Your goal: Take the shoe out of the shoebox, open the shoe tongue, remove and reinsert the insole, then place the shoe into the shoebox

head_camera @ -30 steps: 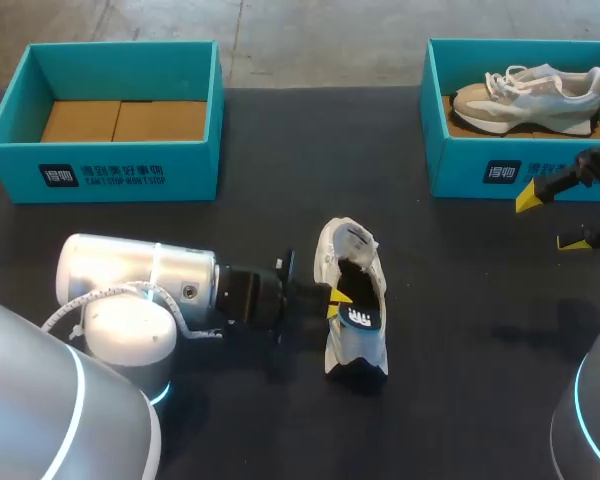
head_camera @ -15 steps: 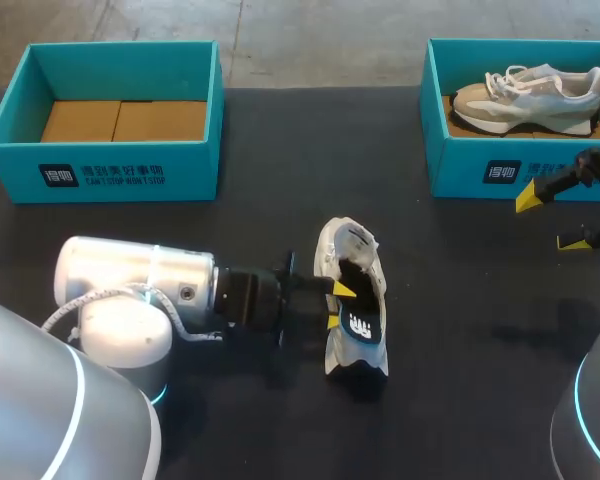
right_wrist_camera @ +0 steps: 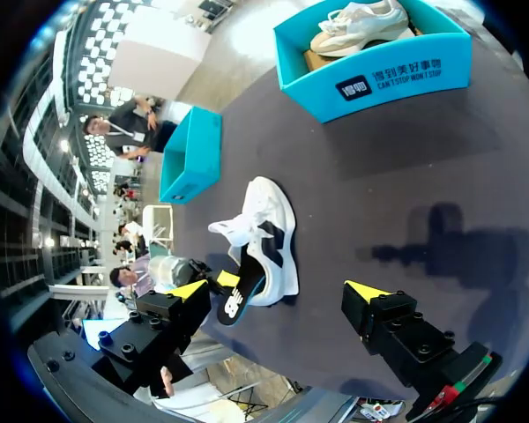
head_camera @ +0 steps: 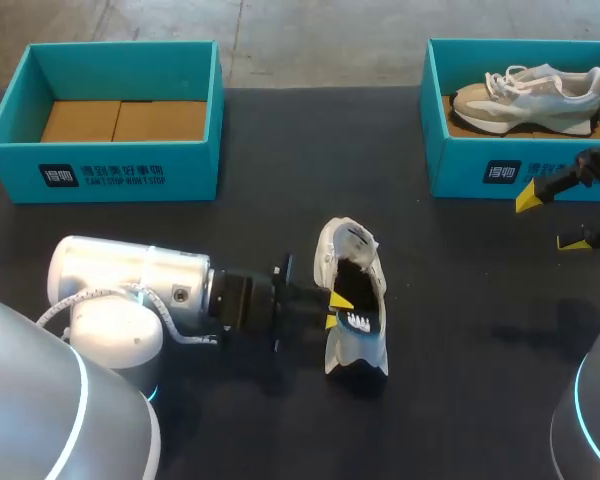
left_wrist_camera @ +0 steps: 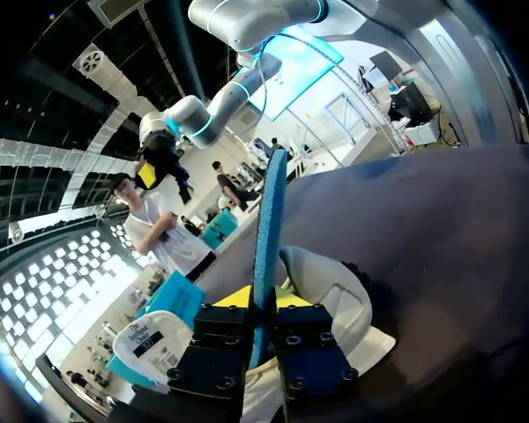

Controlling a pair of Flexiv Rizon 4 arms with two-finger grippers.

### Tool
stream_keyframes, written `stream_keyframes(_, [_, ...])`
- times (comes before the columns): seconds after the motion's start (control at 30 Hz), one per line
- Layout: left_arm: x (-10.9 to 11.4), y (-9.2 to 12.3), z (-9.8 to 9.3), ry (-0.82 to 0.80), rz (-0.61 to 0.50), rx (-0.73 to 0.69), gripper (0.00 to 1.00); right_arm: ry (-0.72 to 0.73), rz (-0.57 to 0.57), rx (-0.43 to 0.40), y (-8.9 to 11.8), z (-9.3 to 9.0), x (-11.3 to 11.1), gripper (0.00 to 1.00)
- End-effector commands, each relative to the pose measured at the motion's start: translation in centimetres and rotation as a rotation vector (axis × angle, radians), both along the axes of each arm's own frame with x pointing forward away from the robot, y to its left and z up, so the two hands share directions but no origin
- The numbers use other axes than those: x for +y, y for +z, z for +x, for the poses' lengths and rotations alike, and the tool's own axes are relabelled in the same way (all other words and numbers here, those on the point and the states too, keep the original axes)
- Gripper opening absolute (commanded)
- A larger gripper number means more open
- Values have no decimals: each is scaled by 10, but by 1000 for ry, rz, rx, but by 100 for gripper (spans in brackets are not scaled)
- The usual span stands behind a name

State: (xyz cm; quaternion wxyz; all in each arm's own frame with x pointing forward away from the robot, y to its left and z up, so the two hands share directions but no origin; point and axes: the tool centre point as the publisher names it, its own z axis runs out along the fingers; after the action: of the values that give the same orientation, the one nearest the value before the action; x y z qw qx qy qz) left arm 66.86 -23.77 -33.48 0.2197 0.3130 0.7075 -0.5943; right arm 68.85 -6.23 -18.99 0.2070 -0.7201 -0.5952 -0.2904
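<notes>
A white shoe (head_camera: 352,300) lies on the black table near the middle, heel towards the front edge. Its dark blue insole (head_camera: 358,320) sticks partly out of the opening. My left gripper (head_camera: 334,309) comes in from the left and is shut on the insole's edge. In the left wrist view the insole (left_wrist_camera: 269,229) stands edge-on between the fingers (left_wrist_camera: 234,298), with the shoe (left_wrist_camera: 339,295) just beyond. My right gripper (head_camera: 552,220) hangs open at the right, in front of a teal shoebox (head_camera: 500,175). The right wrist view shows the shoe (right_wrist_camera: 273,220) and insole (right_wrist_camera: 236,295) ahead of the right gripper (right_wrist_camera: 278,291).
The teal shoebox at the back right holds a second, beige shoe (head_camera: 528,98). Another teal shoebox (head_camera: 105,170) at the back left has only a cardboard floor inside. Bare black table (head_camera: 460,340) lies between the shoe and my right arm.
My left fingers spread briefly and closed again on the insole. The left arm drew back slightly to the left, and the insole tilted up on its edge. The right arm stayed still.
</notes>
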Motion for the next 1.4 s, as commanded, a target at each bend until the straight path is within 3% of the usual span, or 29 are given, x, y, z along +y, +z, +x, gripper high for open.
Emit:
stream_keyframes(0.03, [3,0,-2,0,-1,-1,0,-2,-4,2,0,0,1,100])
stream_keyframes(0.27, [-1,-8,-1,-23,-13,-55,0,-2,-4,2,0,0,1,100])
stream_keyframes(0.83, [-14,-27,28,24,24,-161,0,-2,-4,2,0,0,1,100])
stream_keyframes(1.1, [-14,-27,26,19,30,-144,0,-2,-4,2,0,0,1,100])
stream_keyframes(1.13, [-13,-27,25,17,28,-138,6,-2,-4,2,0,0,1,100])
stream_keyframes(1.2, [-12,-24,22,15,24,-131,29,-2,-4,2,0,0,1,100])
stream_keyframes(1.23, [-11,-22,20,14,24,-130,35,-2,-4,2,0,0,1,100])
stream_keyframes(1.4, [-7,-12,13,12,6,-117,37,-2,-4,2,0,0,1,100])
